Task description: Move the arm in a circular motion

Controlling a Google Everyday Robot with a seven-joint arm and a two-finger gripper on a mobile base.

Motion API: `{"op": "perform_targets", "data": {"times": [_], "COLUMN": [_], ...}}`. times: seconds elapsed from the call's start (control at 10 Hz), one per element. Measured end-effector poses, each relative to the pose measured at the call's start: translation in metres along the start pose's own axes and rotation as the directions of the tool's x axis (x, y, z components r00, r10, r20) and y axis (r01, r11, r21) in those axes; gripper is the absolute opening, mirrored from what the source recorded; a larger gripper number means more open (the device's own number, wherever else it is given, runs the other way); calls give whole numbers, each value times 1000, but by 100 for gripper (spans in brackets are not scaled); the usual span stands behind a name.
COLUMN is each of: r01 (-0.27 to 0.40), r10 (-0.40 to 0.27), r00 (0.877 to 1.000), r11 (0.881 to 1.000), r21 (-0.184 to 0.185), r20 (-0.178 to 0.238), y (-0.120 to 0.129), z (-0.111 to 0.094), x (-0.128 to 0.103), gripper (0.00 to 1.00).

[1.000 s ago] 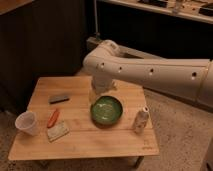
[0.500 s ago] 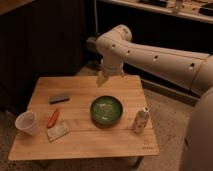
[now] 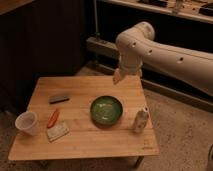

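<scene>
The cream-white arm reaches in from the right, with thick tubular segments, a rounded elbow joint at the top and small dark holes along it. Its gripper hangs at the tip, above the far edge of the wooden table, beyond the green bowl. The gripper holds nothing that I can see.
On the table are a white cup at the left, an orange object, a small white packet, a dark flat block and a small white bottle at the right. Dark cabinets stand behind.
The arm has swung up and to the right, away from the table's middle; the gripper has moved to the right and a little up. The table objects have not moved.
</scene>
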Motion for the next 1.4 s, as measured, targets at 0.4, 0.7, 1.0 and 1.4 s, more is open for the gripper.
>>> {"op": "perform_targets", "data": {"times": [0.4, 0.7, 1.0, 1.4], "r01": [-172, -190, -147, -64], "r10": [173, 191, 148, 65], "r00": [985, 981, 988, 997], "r11": [984, 981, 988, 998], "r21": [51, 46, 44, 28], "r20": [-12, -22, -32, -48], "y": [-83, -111, -93, -19], "z": [-15, -20, -26, -36], "x": [60, 110, 143, 150], "gripper": [76, 76, 76, 76]}}
